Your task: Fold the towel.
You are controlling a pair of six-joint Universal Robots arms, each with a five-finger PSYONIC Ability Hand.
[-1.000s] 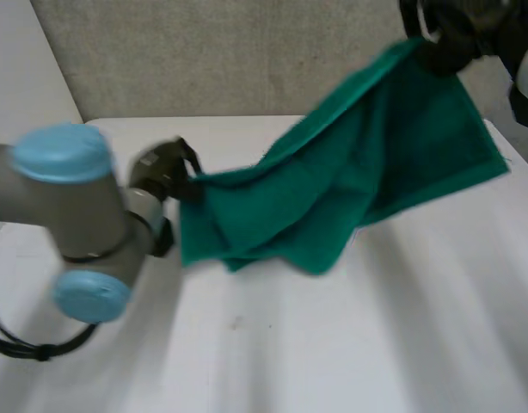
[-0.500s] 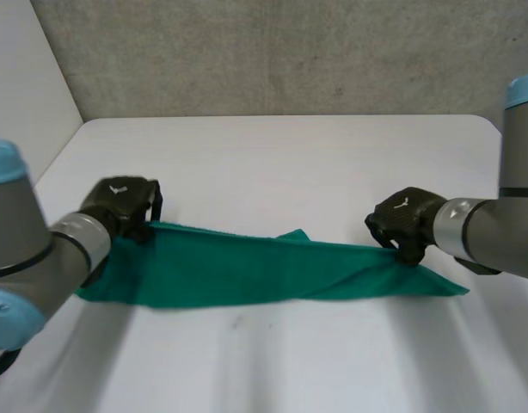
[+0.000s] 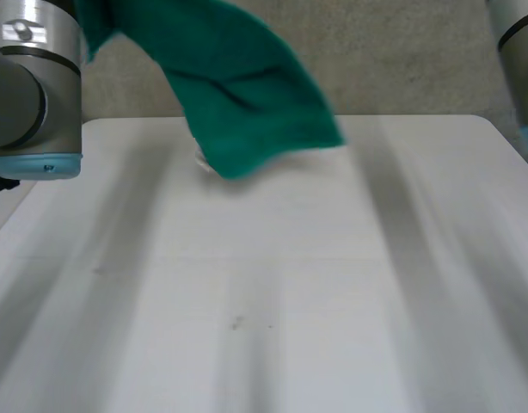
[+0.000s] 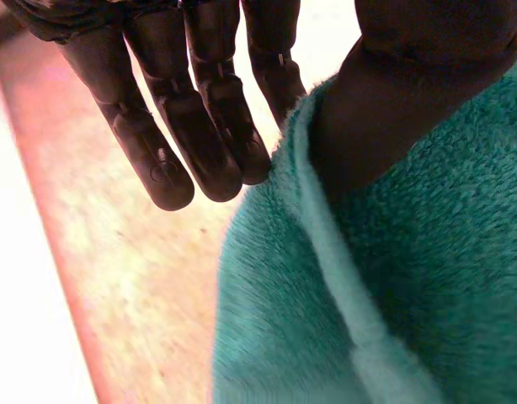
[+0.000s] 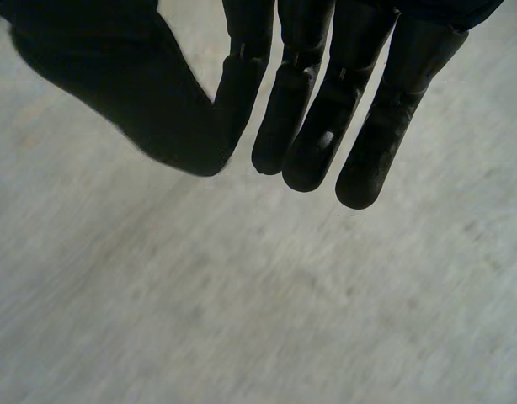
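Observation:
The green towel [image 3: 238,95] hangs in the air over the table's far left part, bunched, with its lower end just above the white table [image 3: 290,292]. It runs up toward my left arm [image 3: 32,86]. In the left wrist view my left hand [image 4: 208,126] pinches the towel's hemmed edge [image 4: 393,278] between its thumb [image 4: 393,109] and its straight fingers. My right hand [image 5: 309,109] is raised high, facing the grey wall, with its thumb closed against its fingers and nothing in it. My right arm [image 3: 515,34] stands at the far right.
A grey wall [image 3: 402,60] rises behind the table's far edge. The table's left edge borders a pale side wall [image 3: 23,198].
Half a second ago the towel lay stretched on the table between both hands. Now the left hand has lifted it high at the left, and the right hand no longer holds it.

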